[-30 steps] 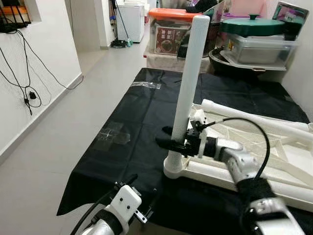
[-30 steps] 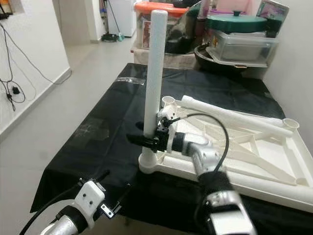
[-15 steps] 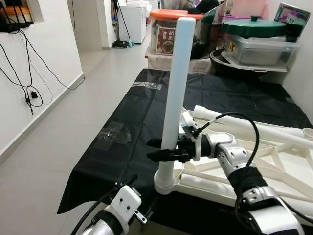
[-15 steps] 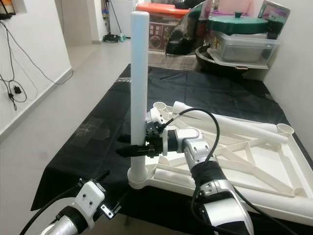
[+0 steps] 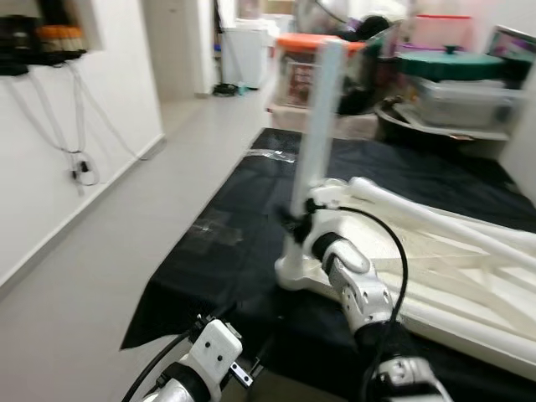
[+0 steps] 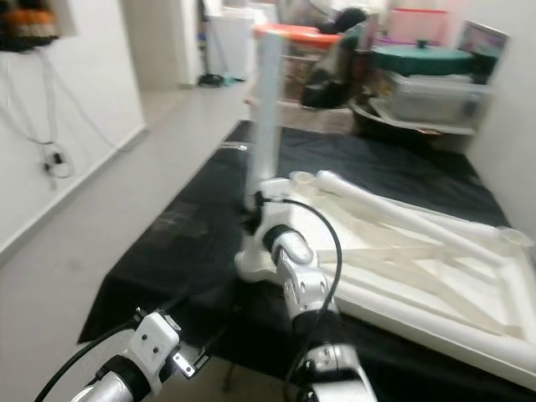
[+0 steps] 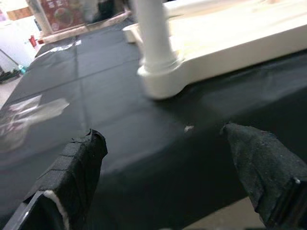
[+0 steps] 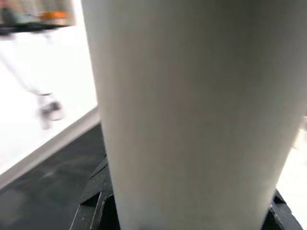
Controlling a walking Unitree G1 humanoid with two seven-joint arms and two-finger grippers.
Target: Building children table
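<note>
The white leg [image 5: 316,126] is standing upright, its long axis vertical and its free end pointing up, with its foot seated in the near corner socket of the upturned tabletop [image 5: 469,276] lying on the black sheet [image 5: 226,251]. The right gripper [image 5: 300,226] is clamping the leg low on its shaft, fingers [image 8: 93,191] pressing either side. The left gripper [image 7: 163,167] is hanging with fingers spread wide, near the sheet's front edge, holding nothing.

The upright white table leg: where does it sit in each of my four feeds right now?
Left eye view: upright white table leg, centre, rising from the tabletop's corner socket.
Right eye view: left of centre.
Left wrist view: lower part, near the top.
Right wrist view: close up, inside the right gripper.
Shared landmark: black sheet.
</note>
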